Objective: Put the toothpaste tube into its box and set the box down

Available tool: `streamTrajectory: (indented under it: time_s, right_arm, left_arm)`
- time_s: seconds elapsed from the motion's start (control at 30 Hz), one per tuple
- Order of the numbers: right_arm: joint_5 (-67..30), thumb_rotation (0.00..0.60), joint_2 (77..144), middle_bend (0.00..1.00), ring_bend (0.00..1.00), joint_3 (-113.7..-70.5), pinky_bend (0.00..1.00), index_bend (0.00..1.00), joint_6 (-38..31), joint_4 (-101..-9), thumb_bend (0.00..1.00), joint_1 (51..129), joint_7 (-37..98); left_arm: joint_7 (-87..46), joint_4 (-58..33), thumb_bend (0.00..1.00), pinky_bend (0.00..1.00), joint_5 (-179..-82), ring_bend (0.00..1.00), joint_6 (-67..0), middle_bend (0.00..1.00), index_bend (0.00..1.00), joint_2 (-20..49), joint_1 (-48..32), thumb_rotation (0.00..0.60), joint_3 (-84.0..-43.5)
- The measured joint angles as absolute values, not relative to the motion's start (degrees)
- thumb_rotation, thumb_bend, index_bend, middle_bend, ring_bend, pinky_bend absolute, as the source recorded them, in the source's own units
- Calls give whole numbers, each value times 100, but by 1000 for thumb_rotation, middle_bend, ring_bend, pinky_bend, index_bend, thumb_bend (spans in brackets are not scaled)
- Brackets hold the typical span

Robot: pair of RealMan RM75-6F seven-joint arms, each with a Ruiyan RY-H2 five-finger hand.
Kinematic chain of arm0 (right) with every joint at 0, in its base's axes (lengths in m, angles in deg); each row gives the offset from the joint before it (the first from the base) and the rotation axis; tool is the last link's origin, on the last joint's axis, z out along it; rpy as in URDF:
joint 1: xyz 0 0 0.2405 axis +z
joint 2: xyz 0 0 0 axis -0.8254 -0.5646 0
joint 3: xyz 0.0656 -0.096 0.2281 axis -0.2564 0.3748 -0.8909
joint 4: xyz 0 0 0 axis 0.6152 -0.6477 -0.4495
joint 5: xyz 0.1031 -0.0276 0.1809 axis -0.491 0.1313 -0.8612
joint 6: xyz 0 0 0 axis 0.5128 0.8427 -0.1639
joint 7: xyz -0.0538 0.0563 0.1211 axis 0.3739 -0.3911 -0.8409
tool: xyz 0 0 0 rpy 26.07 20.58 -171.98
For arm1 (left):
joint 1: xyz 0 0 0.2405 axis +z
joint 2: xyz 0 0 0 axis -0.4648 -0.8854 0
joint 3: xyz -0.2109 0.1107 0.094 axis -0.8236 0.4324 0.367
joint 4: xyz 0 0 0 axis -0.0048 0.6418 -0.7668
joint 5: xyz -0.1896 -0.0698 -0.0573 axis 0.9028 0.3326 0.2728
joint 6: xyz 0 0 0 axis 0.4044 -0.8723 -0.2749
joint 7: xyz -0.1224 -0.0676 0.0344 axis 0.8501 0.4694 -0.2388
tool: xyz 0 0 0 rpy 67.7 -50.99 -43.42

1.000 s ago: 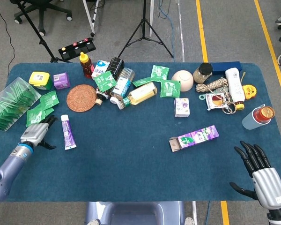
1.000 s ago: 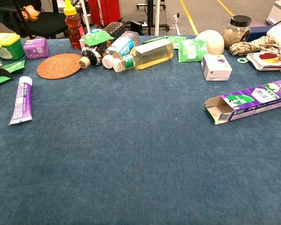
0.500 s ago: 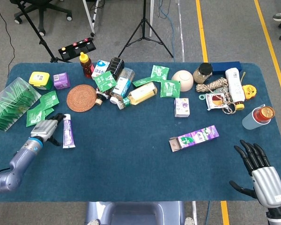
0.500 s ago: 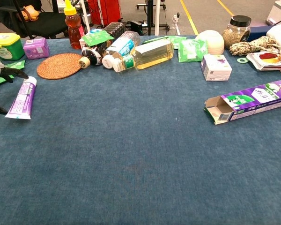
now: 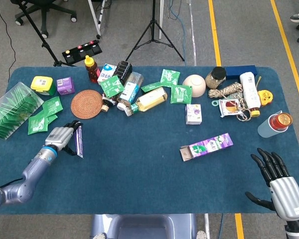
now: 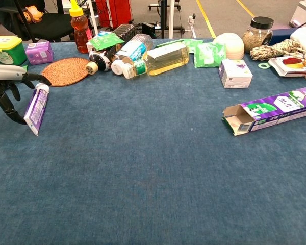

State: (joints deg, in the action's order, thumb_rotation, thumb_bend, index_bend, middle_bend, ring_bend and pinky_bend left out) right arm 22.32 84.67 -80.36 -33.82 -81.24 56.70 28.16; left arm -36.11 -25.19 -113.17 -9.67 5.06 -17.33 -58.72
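Pushing the toothpaste tube [image 6: 36,108] with my open left hand [image 5: 62,137], tipped on edge at the worktop's [image 5: 139,174] left side. Its box [image 5: 206,146] lies well apart to the right, open end facing left, nearer my right hand [image 5: 279,184], which is spread and holding nothing.

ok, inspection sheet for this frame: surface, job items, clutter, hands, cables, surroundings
Surface: blue felt-covered table, front half bare.
Job's things: purple-and-white toothpaste tube tilted up on edge against the open left hand; purple cardboard toothpaste box lying flat, flap open toward the left.
Clutter: along the far edge, round woven coaster, clear bottle of yellow liquid, green sachets, cream bowl, coiled rope.
Hands: left hand open, pushing the tube; right hand open, fingers spread, holding nothing.
Cables: on the floor behind the table only.
Surroundings: black tripod, office chair, yellow floor lines.
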Motion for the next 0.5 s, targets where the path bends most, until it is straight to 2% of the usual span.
streamTrajectory:
  time_s: [0.3,0.5]
  right_arm:
    - [2239,600,8466,0,0,-8028,0,5,-3372,-8122,0,5672,2810]
    - [2270,600,8463,0,0,-8016,0,5,-3385,-8127,0,5668,2803]
  left_arm:
    - [-3260,-2592,58,278,-11942,86,-1174,39,59,554,-1622,600,-5973]
    - [-3140,-2561,59,298,-11940,95,-1123,39,58,394,-1550,600,-5959]
